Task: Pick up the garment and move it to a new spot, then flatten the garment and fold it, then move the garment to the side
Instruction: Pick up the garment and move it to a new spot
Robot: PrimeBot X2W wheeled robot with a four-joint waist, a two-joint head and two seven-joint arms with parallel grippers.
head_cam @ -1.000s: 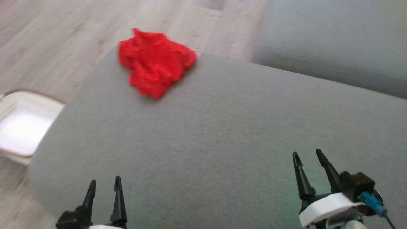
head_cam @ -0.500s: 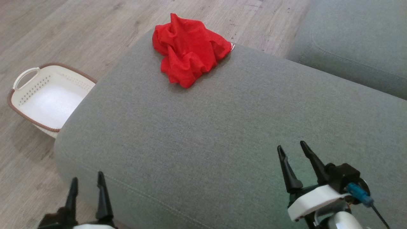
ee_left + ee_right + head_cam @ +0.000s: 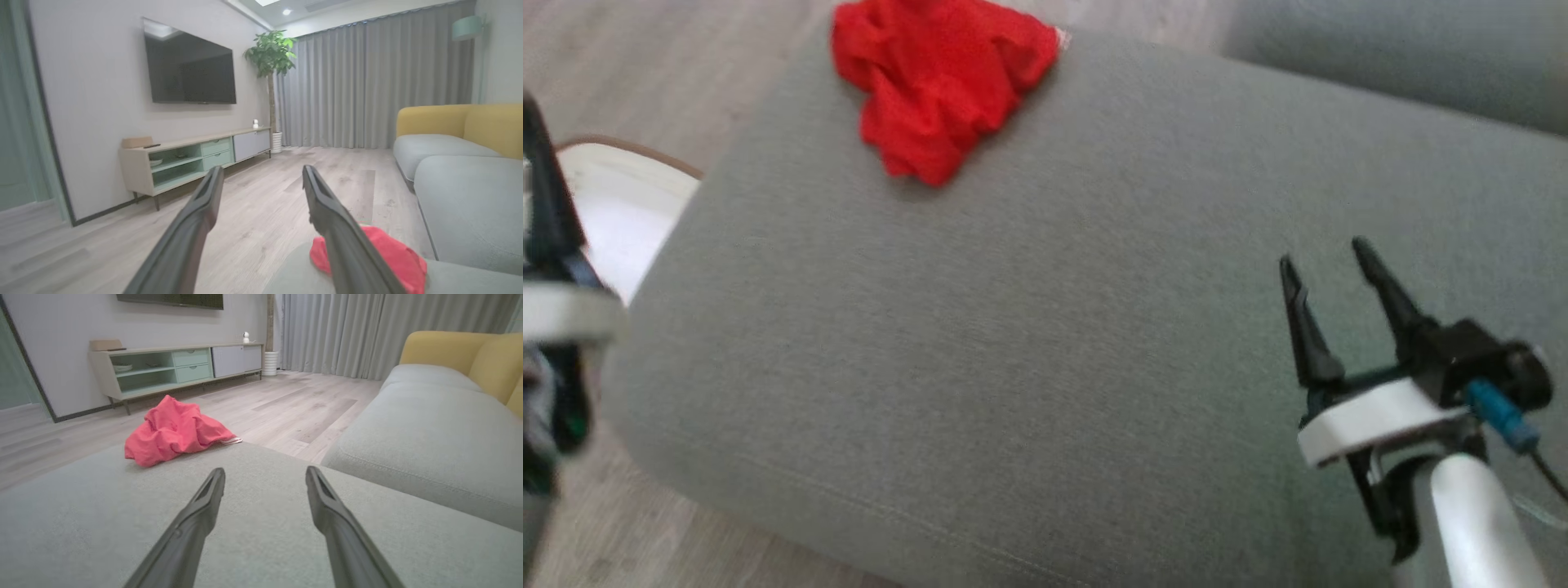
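**Garment**: bright red, thin cloth, bunched into a crumpled heap of soft folds and creases, not flattened. A small white tag shows at one edge.

**Location:** on the ottoman, at its far left corner, close to the far edge.

**Ottoman:** grey woven upholstery, matte, with a broad flat top, rounded corners and a stitched seam along the near side.

**Right gripper**: over the ottoman's near right part, well apart from the garment. Its two dark tapered fingers are spread wide with nothing between them.

**Left gripper**: off the ottoman's left side, blurred in the head view. The jaws are spread wide and empty.

**Basket**: white with a brown rim, on the pale wood-grain floor just beside the ottoman's left side.
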